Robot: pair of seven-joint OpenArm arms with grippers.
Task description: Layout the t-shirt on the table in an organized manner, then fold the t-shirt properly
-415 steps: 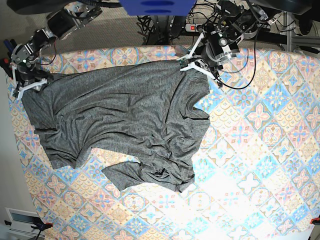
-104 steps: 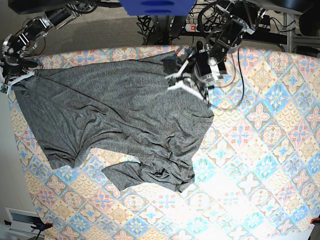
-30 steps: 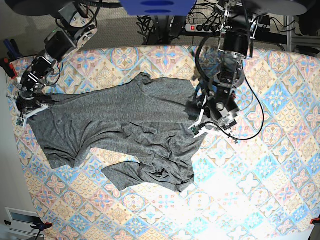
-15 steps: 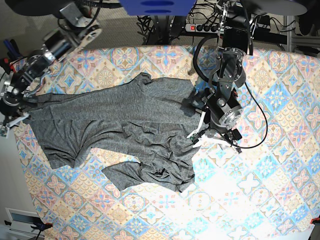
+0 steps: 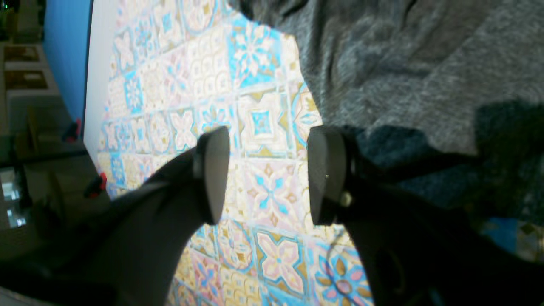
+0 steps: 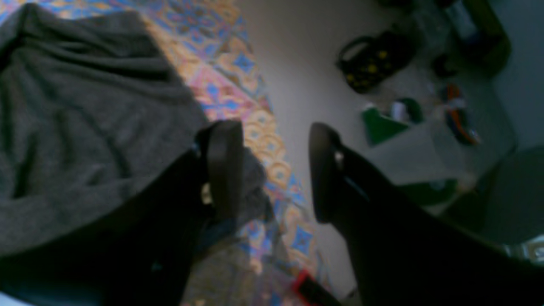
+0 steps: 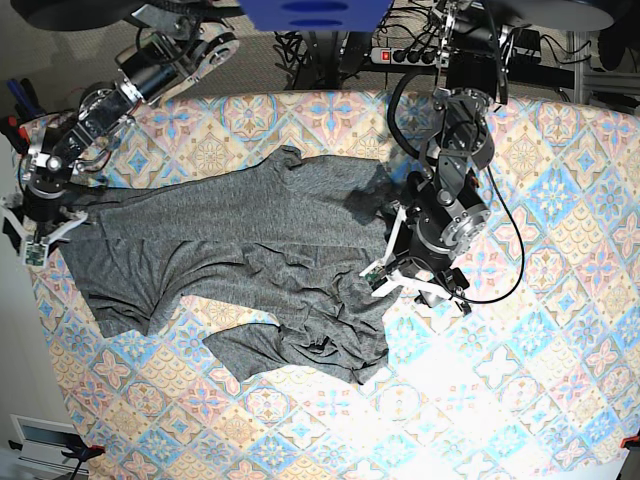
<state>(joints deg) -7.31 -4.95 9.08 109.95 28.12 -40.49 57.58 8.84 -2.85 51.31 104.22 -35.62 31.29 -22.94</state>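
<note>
The shirt (image 7: 240, 260) lies rumpled across the table (image 7: 540, 330), hem bunched. My left gripper (image 5: 265, 174) and right gripper (image 6: 272, 170) both gape, empty.

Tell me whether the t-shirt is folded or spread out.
Neither: the t-shirt lies loosely spread but rumpled on the table, its lower edge bunched; only the upper part is folded over.

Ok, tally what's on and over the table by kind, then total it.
T-shirt: 1
Grippers, left gripper and right gripper, both open and empty: 2
Table itself: 1
Total: 4
</note>
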